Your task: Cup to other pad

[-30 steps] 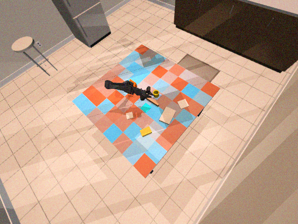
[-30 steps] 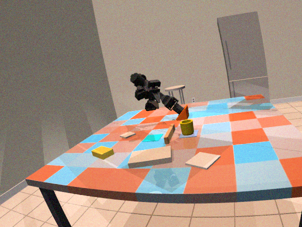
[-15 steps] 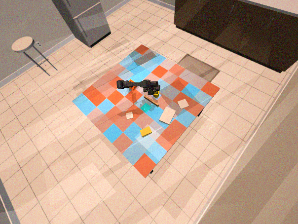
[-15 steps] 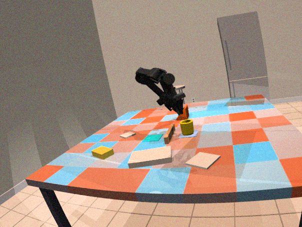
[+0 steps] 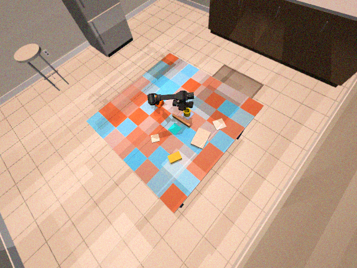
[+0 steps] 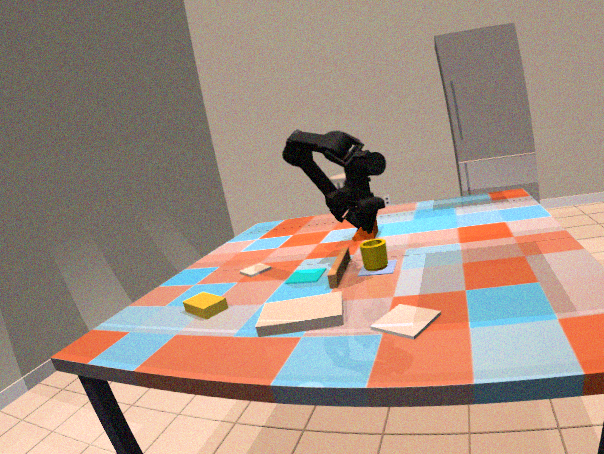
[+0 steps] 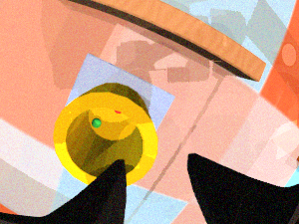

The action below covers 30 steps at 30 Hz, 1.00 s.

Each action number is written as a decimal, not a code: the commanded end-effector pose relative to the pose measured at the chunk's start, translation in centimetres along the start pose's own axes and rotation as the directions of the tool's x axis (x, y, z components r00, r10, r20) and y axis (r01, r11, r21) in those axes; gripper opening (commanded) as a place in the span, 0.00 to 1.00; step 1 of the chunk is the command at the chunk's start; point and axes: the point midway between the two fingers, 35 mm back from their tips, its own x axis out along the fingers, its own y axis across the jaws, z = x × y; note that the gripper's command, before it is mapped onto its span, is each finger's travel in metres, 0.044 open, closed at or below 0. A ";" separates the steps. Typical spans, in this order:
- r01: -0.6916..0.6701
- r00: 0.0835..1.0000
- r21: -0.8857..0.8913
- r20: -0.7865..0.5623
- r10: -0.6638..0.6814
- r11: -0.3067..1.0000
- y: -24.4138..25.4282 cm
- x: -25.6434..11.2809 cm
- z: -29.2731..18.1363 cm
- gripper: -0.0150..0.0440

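The yellow cup (image 5: pixel 187 112) (image 6: pixel 374 256) (image 7: pixel 61 143) stands upright on the lavender pad (image 6: pixel 391 266) (image 7: pixel 160 100). Inside it, the wrist view shows a green marble (image 7: pixel 97 122) and a sliver of a red marble (image 7: pixel 118 112); the rest of the inside is partly hidden. The other pad, teal (image 5: pixel 175 128) (image 6: pixel 306 275), lies bare beside a low wooden bar (image 5: pixel 181 120) (image 6: pixel 339 270) (image 7: pixel 214 43). My gripper (image 7: pixel 156 164) is part open and empty, pointing down above the cup. In the wrist view one fingertip overlaps the cup's near rim and the other is off to its right.
A large beige block (image 5: pixel 201 138) (image 6: pixel 300 312) lies beyond the bar. A flat pale tile (image 5: pixel 219 124) (image 6: pixel 407 320) is near it, and a smaller pale tile (image 5: pixel 155 138) (image 6: pixel 255 270) lies past the teal pad. A yellow block (image 5: pixel 175 157) (image 6: pixel 205 304) is farther out.
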 end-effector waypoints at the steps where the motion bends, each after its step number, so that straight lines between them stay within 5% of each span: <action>1: 0.000 1.000 0.010 0.010 0.000 1.000 0.2 0.1 0.0 0.54; 30: 0.000 1.000 0.011 0.011 0.000 1.000 0.3 4.8 0.1 0.54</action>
